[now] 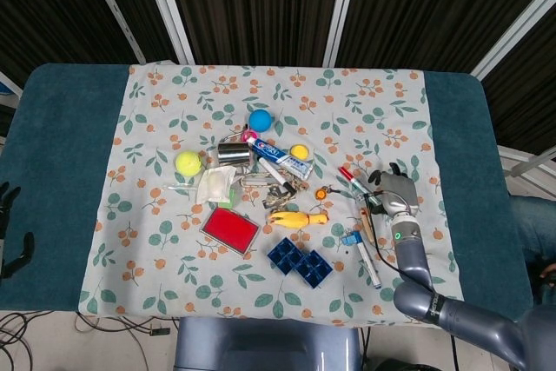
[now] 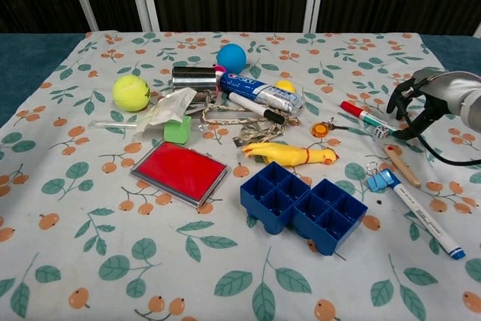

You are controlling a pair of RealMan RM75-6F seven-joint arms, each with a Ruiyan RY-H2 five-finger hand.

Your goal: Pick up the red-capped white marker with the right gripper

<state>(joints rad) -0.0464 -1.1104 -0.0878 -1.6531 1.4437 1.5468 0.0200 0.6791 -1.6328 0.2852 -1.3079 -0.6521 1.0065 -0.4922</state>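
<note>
The right robot hand (image 2: 418, 103) hovers, fingers curled, over the red-capped white marker's (image 2: 368, 120) right end; contact looks unclear; nothing visibly held.

marker (image 2: 374, 122): right of frame, just left of the right hand (image 2: 421, 103)
tray (image 2: 304, 205): lower centre
ball (image 2: 131, 92): upper left

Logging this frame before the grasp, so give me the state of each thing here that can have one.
red-capped white marker: capped, flat on the cloth, not lifted.
right hand: over the marker's far end, fingers apart, holds nothing.
left hand: off the cloth at the table's edge, grip unclear.
blue-capped marker: capped, lying flat.
toothpaste tube: lying flat.
blue tray: compartments empty.
</note>
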